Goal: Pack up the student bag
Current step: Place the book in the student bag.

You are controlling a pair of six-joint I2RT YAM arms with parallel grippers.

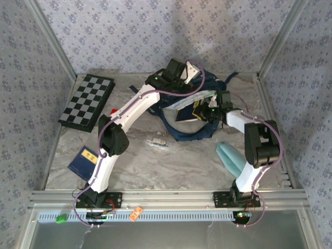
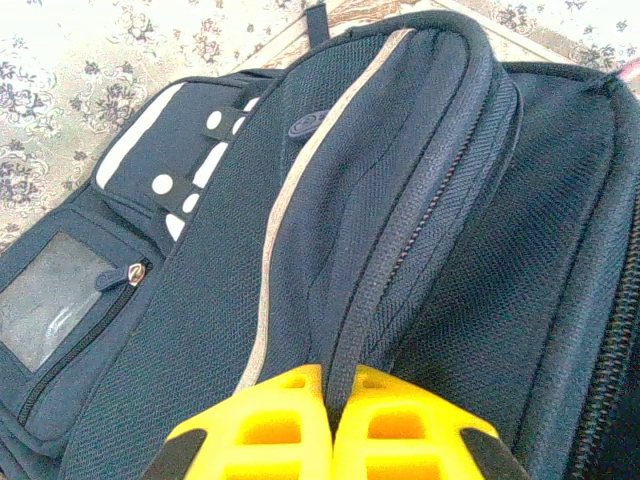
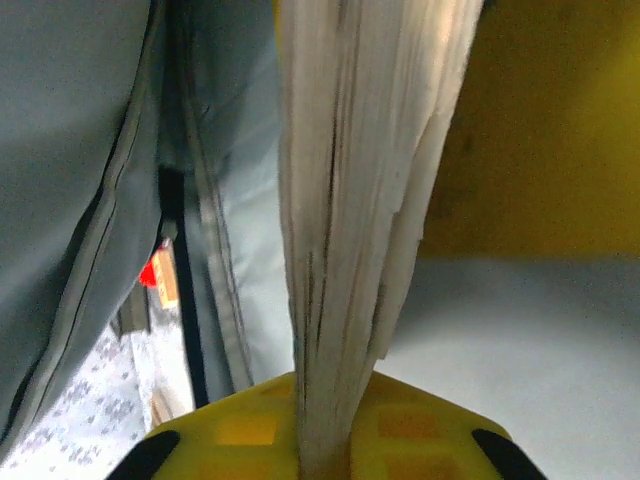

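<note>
The bag (image 1: 191, 132) is set at the back-centre of the table, between the two arms, w/ its mouth open. Its upper edge is pinched by the L gripper (image 2: 330, 392): the fingers are closed tight on a fold of fabric next to the zip, so the opening is held apart. A book (image 3: 350, 150) is gripped in the R gripper (image 3: 325, 425), jaws narrow w/ the pages between them, and is seen down inside the bag, w/ lining on its left. Packing is thus judged partly done: one book is in or nearly in, not yet let go. Outside the bag are seen the chessboard (image 1: 87, 101) at far left, a blue book (image 1: 82, 162) near the L arm, a teal item (image 1: 231, 158) beside the R arm, and a small clear item (image 1: 157, 143) in front of the bag. These are prob. yet to be loaded, w/ the zip to be closed after.
</note>
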